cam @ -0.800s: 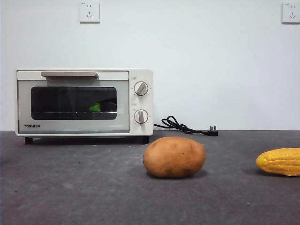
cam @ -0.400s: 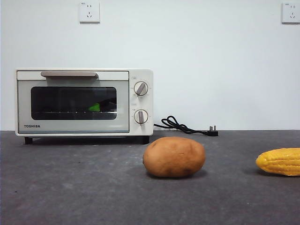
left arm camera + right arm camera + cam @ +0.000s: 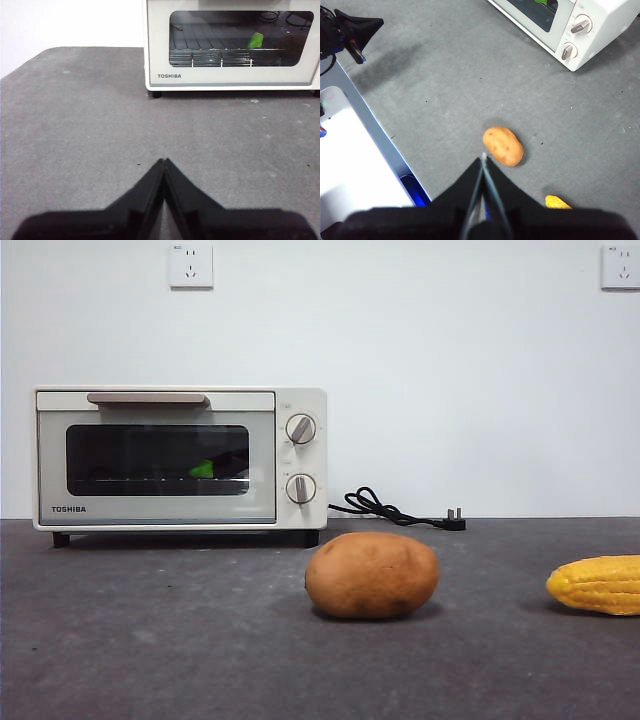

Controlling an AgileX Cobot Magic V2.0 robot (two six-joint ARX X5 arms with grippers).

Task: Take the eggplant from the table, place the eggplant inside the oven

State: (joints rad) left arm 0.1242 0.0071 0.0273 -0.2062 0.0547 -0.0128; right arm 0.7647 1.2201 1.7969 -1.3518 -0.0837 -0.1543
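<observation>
The cream-white oven (image 3: 160, 515) stands at the back left of the table (image 3: 200, 640) with its door closed. Through the dark glass I see the eggplant (image 3: 203, 470) lying on the wire rack; only its green cap stands out. The left wrist view shows the same oven (image 3: 225, 77) and green cap (image 3: 256, 40) some way ahead of my left gripper (image 3: 164, 161), which is shut and holds nothing. My right gripper (image 3: 483, 156) hovers high above the table, shut and holding nothing. Neither gripper appears in the front view.
A brown potato (image 3: 371, 575) lies mid-table and a yellow corn cob (image 3: 598, 584) at the right edge. A black power cord with plug (image 3: 385, 508) lies beside the oven. A white base unit (image 3: 355, 165) borders the table in the right wrist view.
</observation>
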